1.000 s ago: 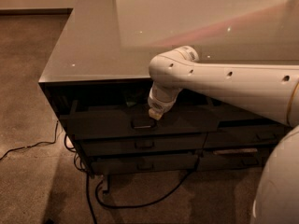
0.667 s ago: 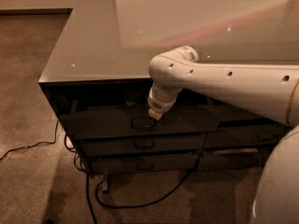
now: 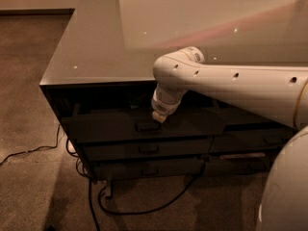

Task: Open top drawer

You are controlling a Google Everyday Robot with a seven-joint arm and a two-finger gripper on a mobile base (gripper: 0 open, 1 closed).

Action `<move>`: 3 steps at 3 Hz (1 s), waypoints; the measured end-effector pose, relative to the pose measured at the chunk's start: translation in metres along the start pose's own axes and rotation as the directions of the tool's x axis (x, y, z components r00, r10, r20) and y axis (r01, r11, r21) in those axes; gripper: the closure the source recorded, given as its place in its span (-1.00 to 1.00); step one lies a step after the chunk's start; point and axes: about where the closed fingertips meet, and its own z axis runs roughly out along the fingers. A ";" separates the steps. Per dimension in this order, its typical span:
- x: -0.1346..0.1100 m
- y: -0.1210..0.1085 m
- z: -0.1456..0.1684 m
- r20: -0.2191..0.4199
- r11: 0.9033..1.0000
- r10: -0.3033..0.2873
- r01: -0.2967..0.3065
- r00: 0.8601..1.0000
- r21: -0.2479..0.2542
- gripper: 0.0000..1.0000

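Drawers fill the dark front of a cabinet whose glossy grey-brown surface runs back toward the wall, seen from above and slightly to one side in the camera view. The top drawer, the tallest of the fronts, sits directly under the overhanging edge of the surface, with a small rectangular pull at its centre. The front is in deep shadow, and how far the drawer stands out from the cabinet cannot be told. The robot's white arm reaches in from the right across the front edge of the surface and bends downward at a rounded joint. Its claw points down at the top drawer, its tip just above and to the right of the pull, close to it or touching. The claw is not gripping the pull, but whether it is wide or narrow cannot be told. Two shallower drawers lie below, each with a similar pull. Black cables trail from under the cabinet across the brown floor. Part of the robot's white body fills the lower right corner.
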 end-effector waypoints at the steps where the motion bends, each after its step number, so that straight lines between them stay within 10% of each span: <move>1: 0.000 0.001 0.002 0.000 1.000 -0.004 0.004 1.000 -0.012 -0.30; 3: 0.002 0.010 0.009 -0.019 1.000 -0.007 0.006 1.000 -0.026 -1.00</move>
